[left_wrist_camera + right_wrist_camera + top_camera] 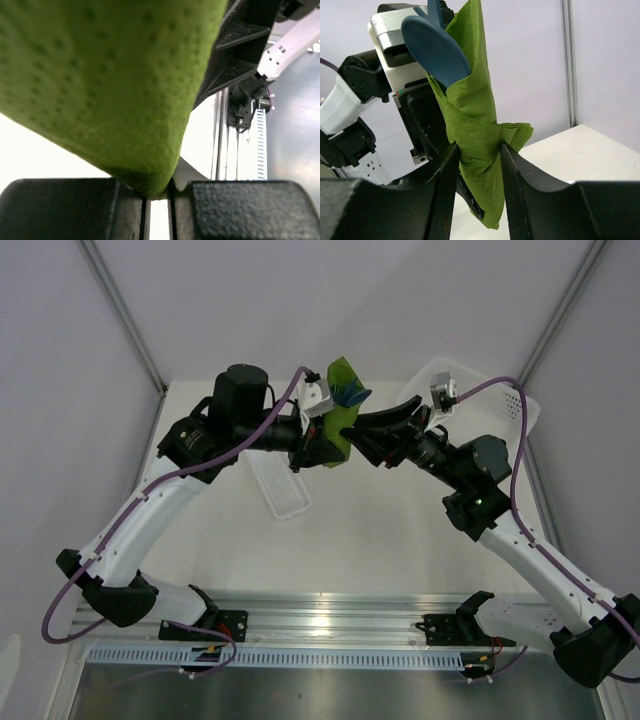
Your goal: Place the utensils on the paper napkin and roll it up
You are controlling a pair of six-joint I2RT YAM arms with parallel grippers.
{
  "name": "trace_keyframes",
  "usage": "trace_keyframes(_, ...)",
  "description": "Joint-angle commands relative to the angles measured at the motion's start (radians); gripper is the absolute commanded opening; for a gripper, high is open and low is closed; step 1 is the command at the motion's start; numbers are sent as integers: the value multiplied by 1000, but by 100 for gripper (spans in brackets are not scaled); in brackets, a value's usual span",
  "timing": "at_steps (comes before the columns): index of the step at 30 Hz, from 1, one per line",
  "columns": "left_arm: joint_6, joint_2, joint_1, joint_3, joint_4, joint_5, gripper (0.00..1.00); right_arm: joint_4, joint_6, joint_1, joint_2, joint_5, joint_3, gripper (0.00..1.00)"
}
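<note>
Paper napkin (475, 125) upright, blue spoon (435, 47) atop; your left hand (157, 210) clamps its bottom, right hand (479, 152) straddles it, grip unclear.

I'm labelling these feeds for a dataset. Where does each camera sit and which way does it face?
Top external: above and behind the bases, looking down at the table; both arms show, left claw holding the paper napkin aloft.
Left wrist: on that wrist, looks along its own fingers, which pinch the view-filling napkin.
Right wrist: on that wrist, faces the left claw; right claw flanks the napkin, spoon poking out on top.
Shared: the napkin, in all three.
</note>
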Motion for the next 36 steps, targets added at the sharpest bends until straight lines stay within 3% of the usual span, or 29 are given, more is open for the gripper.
trace_keyframes(1, 88, -30, -11, 1, -37, 132, 1, 55, 7, -12, -10, -7, -5, 42)
trace_keyframes(12, 157, -10, -12, 14, -98, 182, 1, 118, 42, -14, 7, -110, -8, 40)
trace_keyframes(24, 211, -2, -14, 24, -160, 153, 1, 141, 42, -21, -4, -180, -19, 3)
trace_keyframes(25, 210, -2, -14, 28, -161, 144, 4, 136, 38, -21, -4, -182, -19, 0)
trace_keyframes(26, 208, -1, -14, 30, -166, 133, 17, 133, 32, -23, -5, -185, -19, 0)
trace_keyframes(27, 208, -2, -14, 28, -169, 120, 23, 127, 27, -23, -7, -186, -20, 0)
trace_keyframes(32, 191, -20, -14, 21, -164, 98, 48, 81, -11, -26, -31, -170, -31, 0)
trace_keyframes(36, 179, -54, -15, 19, -161, 86, 62, 47, -42, -35, -60, -168, -54, 0)
